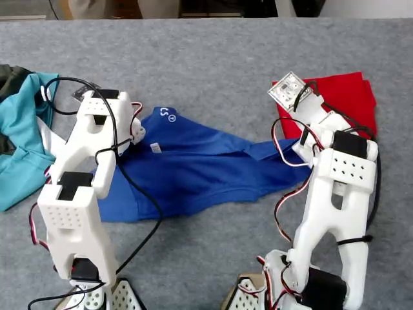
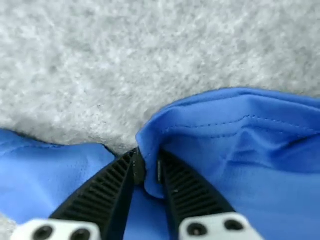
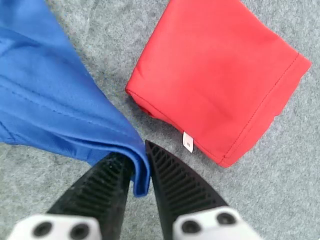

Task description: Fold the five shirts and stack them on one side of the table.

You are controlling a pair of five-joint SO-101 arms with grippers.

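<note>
Now the blue shirt (image 1: 193, 168) lies crumpled lengthwise across the middle of the grey table (image 1: 213, 58), stretched between the two arms. The left gripper (image 2: 148, 162) is pinched nearly closed on a raised fold of the blue cloth at the shirt's collar end. Its two black ribbed fingers (image 2: 107, 187) press the fabric between them, and bare grey table shows just past the fold. At the other end, the right gripper (image 3: 137, 160) is clamped narrow on a hemmed corner of the blue shirt, which hangs down between its fingertips. Just beside that corner, but apart from it, the red shirt (image 3: 220, 80) lies folded flat near the table's far right side. A small white tag (image 3: 188, 141) shows at its near edge. In the high view the red shirt (image 1: 348, 97) sits partly behind the right arm. On the table's left edge a teal shirt (image 1: 26, 148) lies unfolded in a heap, with a dark shirt (image 1: 10, 74) bunched just beyond it.
</note>
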